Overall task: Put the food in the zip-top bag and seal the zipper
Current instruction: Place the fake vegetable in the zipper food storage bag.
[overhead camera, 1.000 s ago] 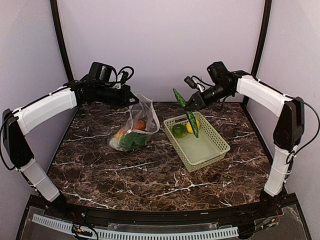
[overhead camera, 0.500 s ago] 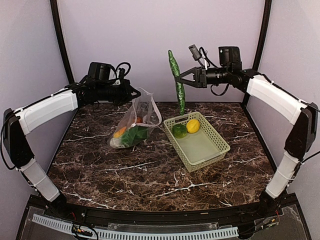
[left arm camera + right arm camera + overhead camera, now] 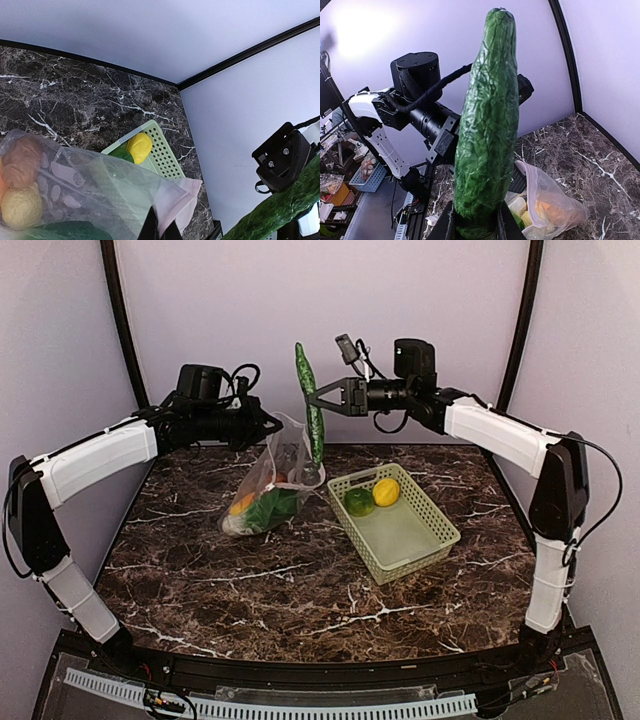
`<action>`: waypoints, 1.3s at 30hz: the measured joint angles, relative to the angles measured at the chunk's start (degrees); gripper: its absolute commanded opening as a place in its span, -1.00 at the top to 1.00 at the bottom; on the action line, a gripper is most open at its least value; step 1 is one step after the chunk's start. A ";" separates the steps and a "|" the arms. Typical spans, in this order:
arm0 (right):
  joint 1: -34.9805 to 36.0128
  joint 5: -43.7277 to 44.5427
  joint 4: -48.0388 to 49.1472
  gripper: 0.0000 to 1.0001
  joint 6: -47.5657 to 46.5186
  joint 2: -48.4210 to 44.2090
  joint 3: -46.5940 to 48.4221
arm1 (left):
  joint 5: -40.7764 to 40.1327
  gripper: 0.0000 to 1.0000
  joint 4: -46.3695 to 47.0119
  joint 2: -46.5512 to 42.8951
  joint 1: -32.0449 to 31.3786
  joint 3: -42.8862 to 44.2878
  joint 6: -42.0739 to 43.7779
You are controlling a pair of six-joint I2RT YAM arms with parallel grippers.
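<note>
1. Cucumber [image 3: 309,405] first: long, dark green and bumpy. It stands nearly upright in the upper middle of the overhead view, with its lower tip right by the top edge of the zip-top bag [image 3: 268,490]. Can't tell if they touch. The right gripper [image 3: 320,400] is clamped on it about halfway along, squeezing both sides. My guess is it's held on end so it can go in point-first instead of jamming sideways across the mouth.
2. The left gripper [image 3: 266,428], upper left of centre, is pinched together on the bag's top edge, right next to the zipper [image 3: 176,199]. That keeps the mouth lifted off the table [image 3: 300,580], so there's an opening to aim at and nothing rolls out.
3. Already in the bag, low in the left wrist frame: a red-brown piece [image 3: 20,160] and a pale yellow piece [image 3: 20,207]. From above you can also see an orange-yellow piece [image 3: 240,505] and the bok choy [image 3: 266,512].
4. The green basket [image 3: 415,540], right of centre, holds the lemon [image 3: 385,490] and green pepper [image 3: 358,501] at its far end. I'd call it roughly halfway, with the zipper not sealed.
5. The worry is a floppy mouth and a long cucumber. It could snag the rim or just shove the bag over.
</note>
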 measured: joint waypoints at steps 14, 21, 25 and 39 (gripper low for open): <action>1.18 0.48 -2.32 0.95 1.05 2.29 2.43 | -1.09 0.99 0.00 0.00 0.00 0.00 0.83; 1.18 0.83 -0.17 0.96 0.61 -3.04 -4.33 | -1.20 0.99 2.05 -0.02 0.00 -1.57 1.05; 1.25 2.19 0.24 0.92 0.31 -1.79 -2.84 | -1.20 0.99 2.64 -0.02 0.00 -1.90 0.57; 6.32 11.82 -2.54 -0.44 -5.86 9.16 7.82 | -2.27 0.99 2.56 -1.42 0.00 -2.38 -0.20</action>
